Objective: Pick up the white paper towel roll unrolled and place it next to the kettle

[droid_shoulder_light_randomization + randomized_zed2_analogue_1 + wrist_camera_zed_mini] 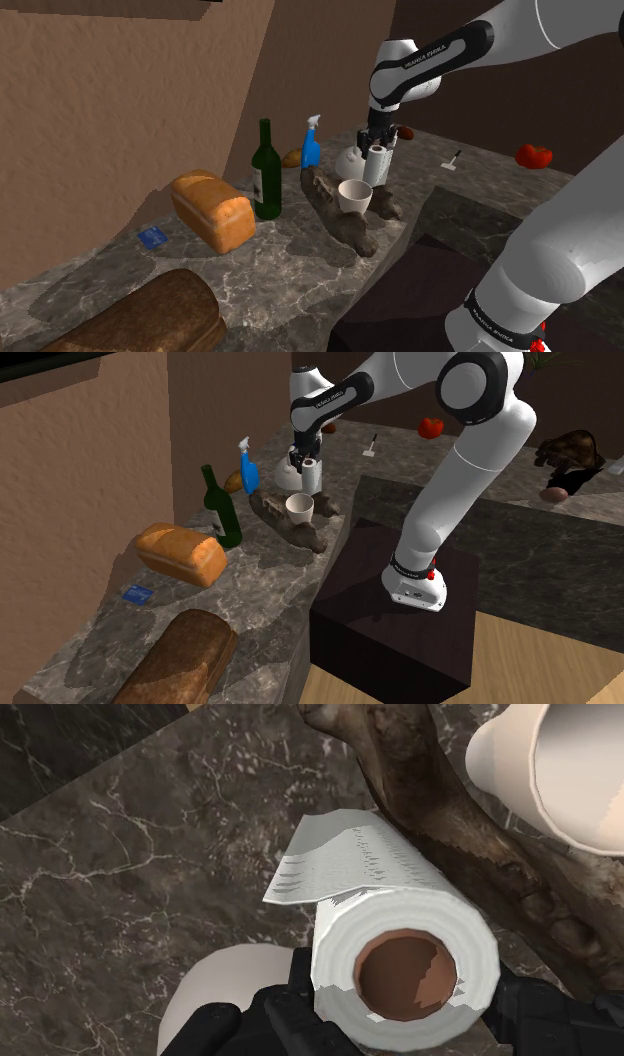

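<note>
Watching the gripper [377, 138] from the shoulder view: it is hanging point-down over the far stretch of the dark marbled counter [300, 262]. In the wrist view I am seeing its black fingers [287, 1020] clamping the paper towel roll [400, 954] between them, one on each side of the white wall. The roll is standing upright, its brown core facing the camera and a loose sheet trailing off the side away from the hand. I cannot tell whether its base is touching the counter.

The kettle [350, 160], plain white and rounded, is sitting just beside the roll, on the shoulder view's left of it. A white cup [354, 195] is sitting on a rough brown lump of wood [345, 228] just in front of the roll.

Further along the counter I am noting:
- a blue spray bottle [311, 145]
- a green wine bottle [265, 178]
- a golden loaf [213, 210]
- a darker loaf [150, 315] at the near end

A red fruit [533, 155] is lying well apart, to the shoulder view's right.
</note>
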